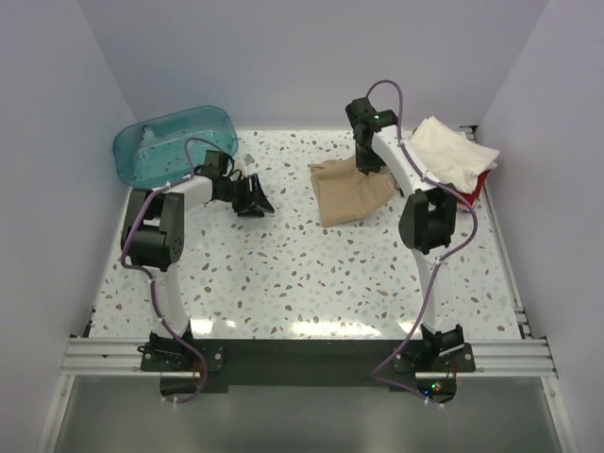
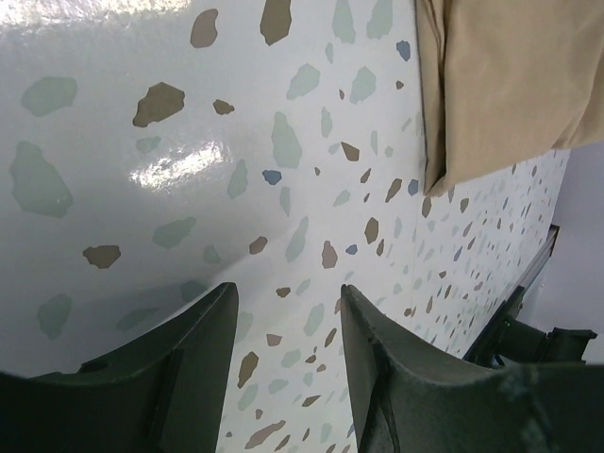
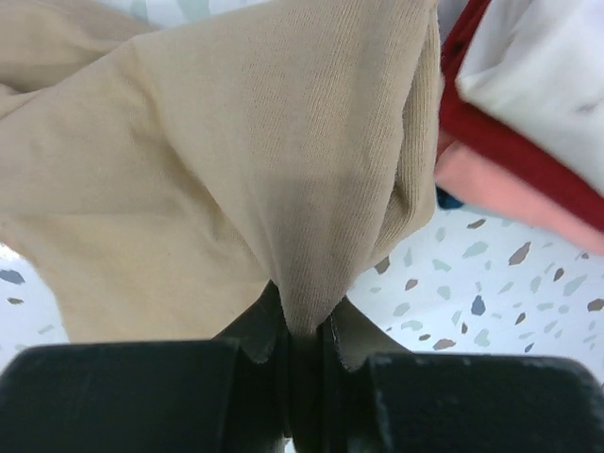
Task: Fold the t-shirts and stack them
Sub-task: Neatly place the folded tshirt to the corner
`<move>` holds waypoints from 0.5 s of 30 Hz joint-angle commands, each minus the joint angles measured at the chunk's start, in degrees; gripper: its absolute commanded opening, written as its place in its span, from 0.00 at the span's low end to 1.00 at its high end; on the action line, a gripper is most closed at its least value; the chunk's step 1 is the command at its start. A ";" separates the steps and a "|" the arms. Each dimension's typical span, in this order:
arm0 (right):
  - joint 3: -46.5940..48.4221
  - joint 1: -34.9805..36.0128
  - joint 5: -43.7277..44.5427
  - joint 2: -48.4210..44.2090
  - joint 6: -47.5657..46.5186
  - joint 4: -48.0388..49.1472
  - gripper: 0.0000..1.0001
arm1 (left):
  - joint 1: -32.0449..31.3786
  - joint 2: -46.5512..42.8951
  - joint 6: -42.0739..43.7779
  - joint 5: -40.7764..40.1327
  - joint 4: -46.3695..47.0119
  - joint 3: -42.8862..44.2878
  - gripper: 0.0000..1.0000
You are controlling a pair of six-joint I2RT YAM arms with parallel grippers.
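Note:
The tan t-shirt [image 1: 347, 192] lies folded into a rough rectangle at the back middle of the table. My right gripper [image 1: 368, 162] is shut on its back edge and pinches a peak of tan cloth [image 3: 302, 236] between the jaws. A stack of folded shirts stands at the back right: cream-white [image 1: 455, 149] on top, red [image 3: 510, 142] and pink [image 3: 500, 193] beneath. My left gripper [image 1: 253, 200] is open and empty just above the table, left of the tan shirt [image 2: 510, 85]; its fingers [image 2: 193, 359] hold nothing.
A translucent teal tub [image 1: 173, 143] lies at the back left. The speckled table [image 1: 302, 274] is bounded by white walls on three sides, and by the metal rail with the arm bases [image 1: 302, 354] at the near edge.

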 commanded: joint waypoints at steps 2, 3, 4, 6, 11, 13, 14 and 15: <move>9.64 -2.01 0.68 -0.43 -2.46 2.18 0.00 | 0.63 -3.18 0.96 -0.04 1.19 -0.63 0.52; 11.05 -2.28 0.59 0.19 -3.24 2.36 0.00 | 0.63 -3.26 1.05 -0.04 1.19 -0.63 0.52; 13.07 -2.37 0.59 0.46 -3.43 2.45 0.00 | 0.63 -3.09 1.05 -0.04 1.19 -0.89 0.52; 13.88 -3.16 0.59 0.46 -3.52 3.59 0.00 | 0.63 -3.26 1.05 0.05 1.19 -1.33 0.52; 12.30 -5.35 1.99 -2.26 -2.99 7.71 0.00 | 0.71 -3.44 1.31 -0.30 1.19 -2.56 0.52; 12.91 -5.97 1.91 -3.31 -2.90 8.77 0.00 | 0.71 -3.44 1.40 -0.39 1.19 -2.74 0.52; 13.17 -6.41 1.99 -3.58 -2.73 9.91 0.00 | 0.71 -3.35 1.40 -0.39 1.11 -2.83 0.52; 13.44 -6.58 1.91 -3.93 -2.72 10.53 0.00 | 0.71 -3.26 1.49 -0.39 1.02 -2.83 0.52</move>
